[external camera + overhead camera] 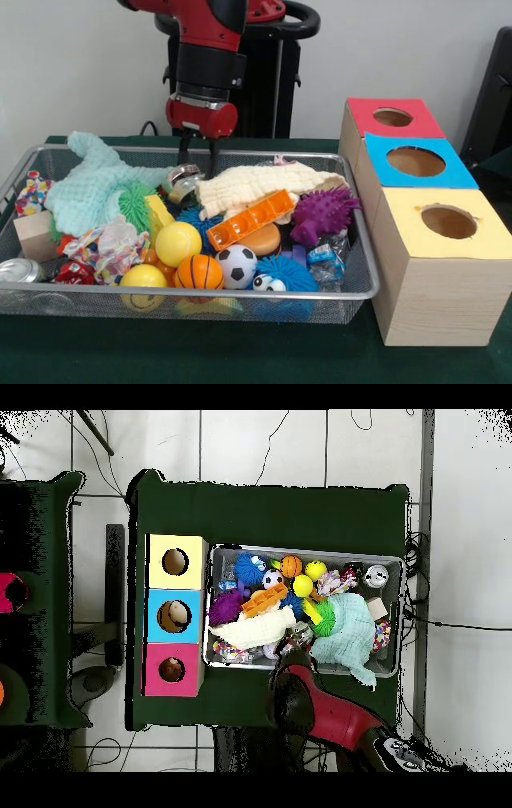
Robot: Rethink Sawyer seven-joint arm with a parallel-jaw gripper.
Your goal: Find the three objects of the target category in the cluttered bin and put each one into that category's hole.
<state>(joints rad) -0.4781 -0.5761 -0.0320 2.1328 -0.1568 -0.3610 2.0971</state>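
In the front view the bin stands on the table, with three boxes in a row just beside its right side, running from near to far, each with a hole on top. Inside the bin, a towel lies at the far left and a folded cloth at the far middle. A segmented tray leans just before the cloth, and a spiky ball sits to its right. Along the near wall sit a basketball and a football side by side, and a can in the left corner. The gripper hangs over the far rim, between towel and cloth, possibly touching the clutter below.
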